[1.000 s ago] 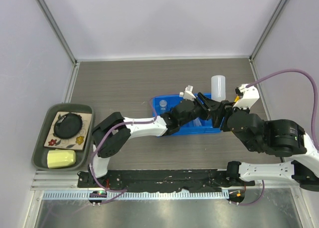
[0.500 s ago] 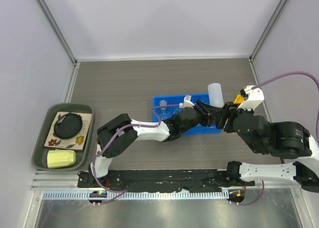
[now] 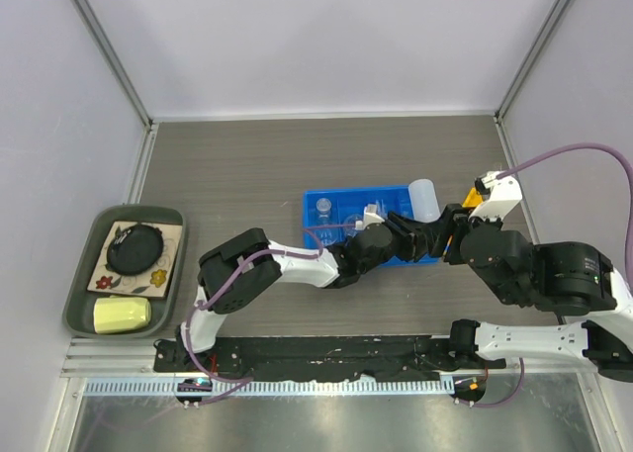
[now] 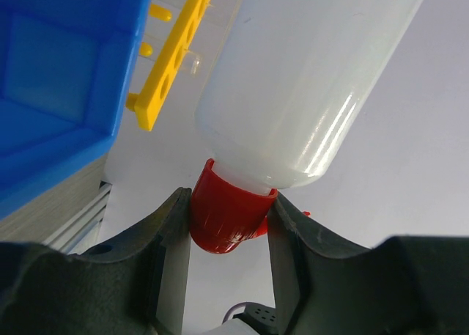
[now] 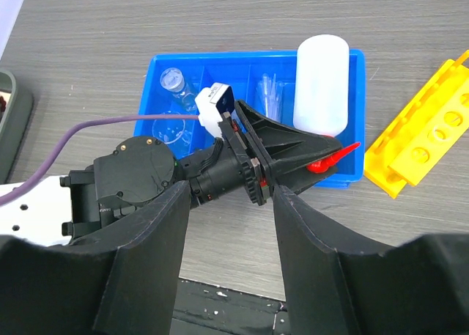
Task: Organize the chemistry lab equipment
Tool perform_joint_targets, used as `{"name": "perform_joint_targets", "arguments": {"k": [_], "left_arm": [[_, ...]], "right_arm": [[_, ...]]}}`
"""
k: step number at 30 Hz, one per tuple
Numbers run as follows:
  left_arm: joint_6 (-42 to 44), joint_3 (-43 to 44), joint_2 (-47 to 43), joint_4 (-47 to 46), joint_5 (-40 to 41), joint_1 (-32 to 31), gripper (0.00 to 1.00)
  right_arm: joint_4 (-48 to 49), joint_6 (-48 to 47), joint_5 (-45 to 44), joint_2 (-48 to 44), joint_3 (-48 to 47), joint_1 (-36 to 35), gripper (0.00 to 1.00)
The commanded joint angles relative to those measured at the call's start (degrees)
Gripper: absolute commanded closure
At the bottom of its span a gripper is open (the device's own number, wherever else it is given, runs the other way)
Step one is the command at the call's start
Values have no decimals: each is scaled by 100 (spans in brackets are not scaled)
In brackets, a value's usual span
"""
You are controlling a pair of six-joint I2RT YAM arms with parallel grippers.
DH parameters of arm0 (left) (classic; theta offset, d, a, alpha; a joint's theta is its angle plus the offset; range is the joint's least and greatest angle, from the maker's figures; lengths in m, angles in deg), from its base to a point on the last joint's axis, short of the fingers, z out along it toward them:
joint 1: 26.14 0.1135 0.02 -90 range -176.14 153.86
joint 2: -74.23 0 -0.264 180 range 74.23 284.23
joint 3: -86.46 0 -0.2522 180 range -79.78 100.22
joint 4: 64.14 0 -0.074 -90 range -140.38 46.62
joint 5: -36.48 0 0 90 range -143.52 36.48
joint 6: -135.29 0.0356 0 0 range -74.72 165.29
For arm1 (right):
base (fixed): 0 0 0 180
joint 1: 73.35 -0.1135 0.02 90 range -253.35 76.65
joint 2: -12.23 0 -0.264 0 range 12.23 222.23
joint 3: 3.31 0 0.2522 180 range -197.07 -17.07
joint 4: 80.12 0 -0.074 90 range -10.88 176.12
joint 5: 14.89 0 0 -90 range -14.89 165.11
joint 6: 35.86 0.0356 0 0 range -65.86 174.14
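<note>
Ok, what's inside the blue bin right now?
The blue bin holds three small glass vessels on the left and thin clear pipettes in the middle. The white squeeze bottle is over the right compartment, held by the left gripper. Its arm covers the bin's near part.

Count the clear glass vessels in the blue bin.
3: two at the left end of the bin, a flask farther back and a beaker nearer, and a round one just right of them. The left arm may hide more.

Robot test booth: white panels (image 3: pixel 326 37), aluminium-framed table (image 3: pixel 247 165).
</note>
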Motion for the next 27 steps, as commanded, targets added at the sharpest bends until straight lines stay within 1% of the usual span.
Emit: {"name": "perform_joint_targets", "arguments": {"k": [1, 4, 9, 12, 14, 17, 18, 20, 24, 27], "left_arm": [[-411, 60, 133, -273, 117, -36, 79], [-684, 86, 309, -334, 47, -36, 81], [-825, 121, 441, -386, 3, -36, 81], [-842, 113, 432, -387, 11, -28, 76], [-869, 104, 441, -404, 11, -28, 74], [-886, 104, 467, -501, -24, -28, 68], [-895, 113, 467, -536, -24, -28, 64], [-843, 130, 450, -553, -24, -28, 61], [-746, 139, 379, -536, -59, -28, 52], [-684, 148, 309, -536, -77, -28, 50]], "right_arm": [[83, 80, -79, -77, 72, -24, 45], [83, 89, -70, -112, 90, -24, 45], [74, 89, -70, -156, 134, -24, 45], [66, 80, -79, -139, 151, -24, 45], [66, 80, -70, -139, 151, -24, 45], [92, 71, -70, -139, 160, -24, 45], [101, 62, -70, -139, 178, -24, 45], [101, 71, -70, -139, 178, -24, 45], [101, 62, -61, -139, 186, -24, 45], [118, 71, -44, -130, 186, -24, 45]]}}
